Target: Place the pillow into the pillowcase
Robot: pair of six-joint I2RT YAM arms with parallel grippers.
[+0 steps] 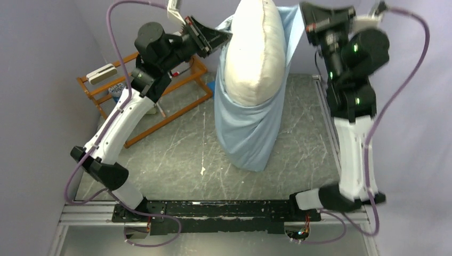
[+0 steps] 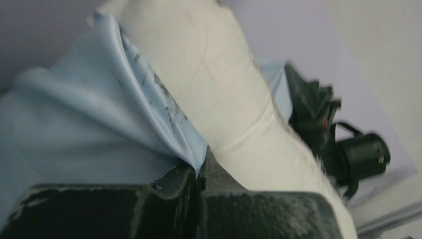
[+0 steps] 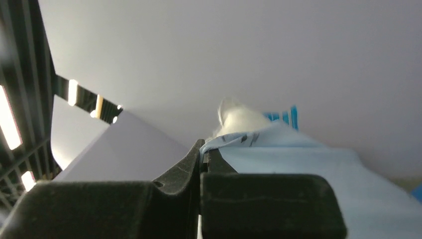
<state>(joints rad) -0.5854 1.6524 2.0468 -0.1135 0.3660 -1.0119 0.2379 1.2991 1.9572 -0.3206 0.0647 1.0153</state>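
Over table [image 1: 176,149], pillow [image 1: 256,53] upright in pillowcase [image 1: 248,133], L pincer [image 2: 201,168] + R pincer [image 3: 200,157] pinching hem

Soft, even light; bright white light strips [image 3: 10,124] glare at the right wrist view's left edge; plump white stuffed pillow [image 2: 224,99] looks soft-focused up close.

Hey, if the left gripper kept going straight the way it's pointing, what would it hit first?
The left gripper, shut on the pillowcase edge, points at the pillow standing right ahead. It would probably press into the pillow's side first, though the exact gap is unclear.
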